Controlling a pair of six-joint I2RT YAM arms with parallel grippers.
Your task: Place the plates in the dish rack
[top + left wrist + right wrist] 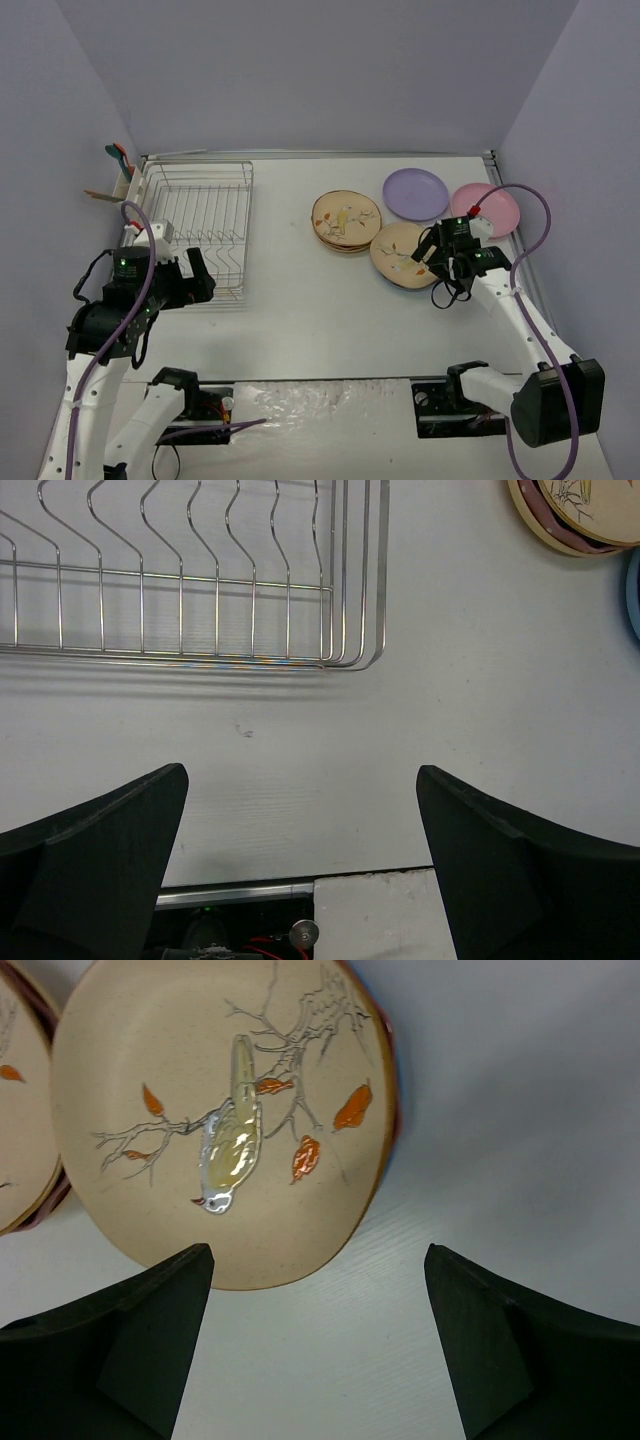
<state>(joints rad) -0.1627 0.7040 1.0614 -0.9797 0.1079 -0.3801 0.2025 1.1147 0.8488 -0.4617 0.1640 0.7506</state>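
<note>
Plates (pixel 346 220): two tan stacks (pixel 400 256); one lilac (pixel 416 193); one pink (pixel 495 205).

Soft, even light falls from above, bright and without hard edges. In the left wrist view the left gripper (pixel 300 865) shows its fingers (pixel 90 870) as near-black, blurred wedges with no surface detail. Ahead of the jaws the white table (pixel 470 700) is sharp, and the dish rack (pixel 217 600) casts a faint grey band on the jaws' side of its near rail. The right gripper (pixel 315 1350) is equally dark and soft. Beyond its jaws the tan plate (pixel 180 1220) is crisp, its bird print glinting silver, and a diffuse shadow spreads past its right rim. The top view takes a lilac cast from the walls (pixel 300 70).
</note>
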